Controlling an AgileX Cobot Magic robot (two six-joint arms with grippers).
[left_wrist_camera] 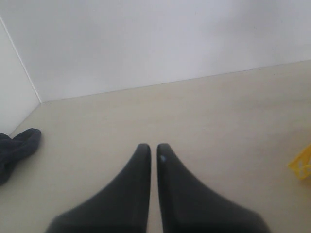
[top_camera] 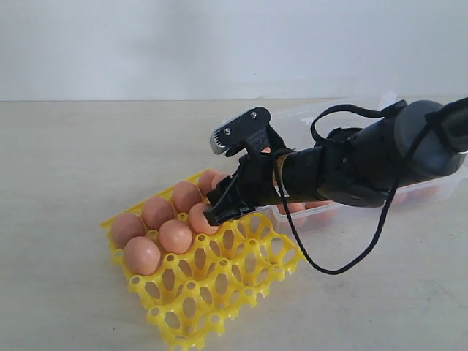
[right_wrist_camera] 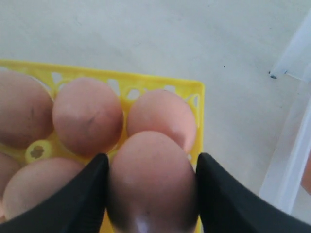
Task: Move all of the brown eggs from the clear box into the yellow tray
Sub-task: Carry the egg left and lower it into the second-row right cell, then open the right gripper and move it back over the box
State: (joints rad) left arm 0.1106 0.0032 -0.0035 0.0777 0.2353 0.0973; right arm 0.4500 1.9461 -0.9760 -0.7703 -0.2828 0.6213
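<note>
The yellow tray point(top_camera: 219, 292) lies at the front centre, with several brown eggs point(top_camera: 157, 212) in its far cups. My right gripper point(top_camera: 219, 208) hangs low over the tray's far side. In the right wrist view its fingers point(right_wrist_camera: 151, 158) press both sides of one brown egg point(right_wrist_camera: 153, 184) just above the tray's edge row, beside two seated eggs point(right_wrist_camera: 87, 114). The clear box point(top_camera: 322, 110) sits behind the arm, and more eggs point(top_camera: 296, 208) show through its wall. My left gripper point(left_wrist_camera: 153, 146) is shut and empty over bare table.
A black cable point(top_camera: 344, 263) loops down from the right arm over the table in front of the box. The box wall point(right_wrist_camera: 291, 160) stands close beside the tray's rim point(right_wrist_camera: 146, 80). A dark cloth-like thing point(left_wrist_camera: 17, 150) lies near the wall corner by the left gripper.
</note>
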